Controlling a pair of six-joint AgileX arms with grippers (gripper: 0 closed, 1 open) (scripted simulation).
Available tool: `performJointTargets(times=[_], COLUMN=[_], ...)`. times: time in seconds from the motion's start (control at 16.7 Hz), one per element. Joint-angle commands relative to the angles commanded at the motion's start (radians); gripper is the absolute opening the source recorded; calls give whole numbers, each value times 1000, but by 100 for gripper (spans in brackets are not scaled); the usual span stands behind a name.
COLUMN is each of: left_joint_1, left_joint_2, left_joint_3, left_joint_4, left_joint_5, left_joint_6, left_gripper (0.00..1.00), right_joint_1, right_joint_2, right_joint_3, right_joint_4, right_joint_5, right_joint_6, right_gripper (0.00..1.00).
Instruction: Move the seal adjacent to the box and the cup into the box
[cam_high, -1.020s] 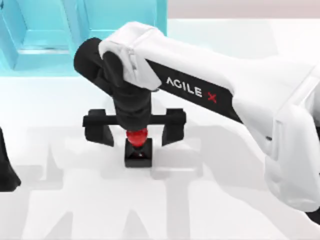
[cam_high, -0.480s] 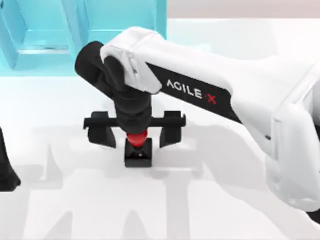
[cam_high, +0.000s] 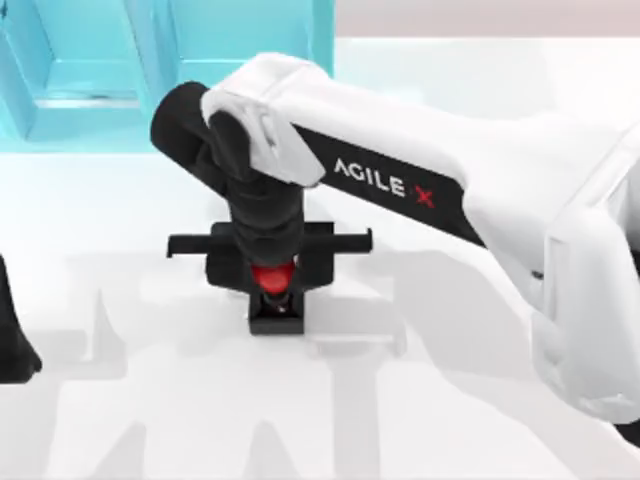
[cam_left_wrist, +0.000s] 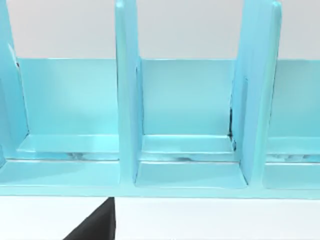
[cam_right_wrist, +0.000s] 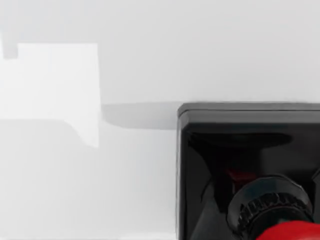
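The seal (cam_high: 277, 313), a red knob on a black square base, stands on the white table in front of the box (cam_high: 150, 70), a pale blue box with upright dividers at the back left. My right gripper (cam_high: 272, 278) hangs straight over the seal, and its black fingers (cam_high: 226, 268) press in on both sides of the red knob. The right wrist view shows the seal (cam_right_wrist: 250, 165) from close above. The left wrist view faces the box (cam_left_wrist: 125, 125) and its compartments. The cup is out of view.
My left gripper (cam_high: 12, 335) is parked at the table's left edge. My right arm (cam_high: 480, 200) stretches across the table from the right side and hides part of it. Bare white table lies in front of the seal.
The right gripper's fingers have come together from wide apart onto the seal's red knob. The seal has stayed in place. The left arm has not moved.
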Motion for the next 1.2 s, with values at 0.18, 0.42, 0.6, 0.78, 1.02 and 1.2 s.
performJointTargets(times=[0.18, 0.42, 0.6, 0.78, 1.02, 1.2], left_joint_1=[0, 0, 0, 0, 0, 0], left_joint_2=[0, 0, 0, 0, 0, 0], left_joint_3=[0, 0, 0, 0, 0, 0], left_joint_4=[0, 0, 0, 0, 0, 0], left_joint_5=[0, 0, 0, 0, 0, 0], left_joint_6=[0, 0, 0, 0, 0, 0], left_gripper=[100, 100, 100, 100, 100, 100], right_joint_1=[0, 0, 0, -5, -65, -119], right_joint_2=[0, 0, 0, -15, -153, -300], right_joint_3=[0, 0, 0, -17, -122, -201], right_joint_4=[0, 0, 0, -9, -60, -93], right_joint_5=[0, 0, 0, -1, -5, -11], right_joint_6=[0, 0, 0, -7, -66, -122], right_gripper=[0, 0, 0, 0, 0, 0])
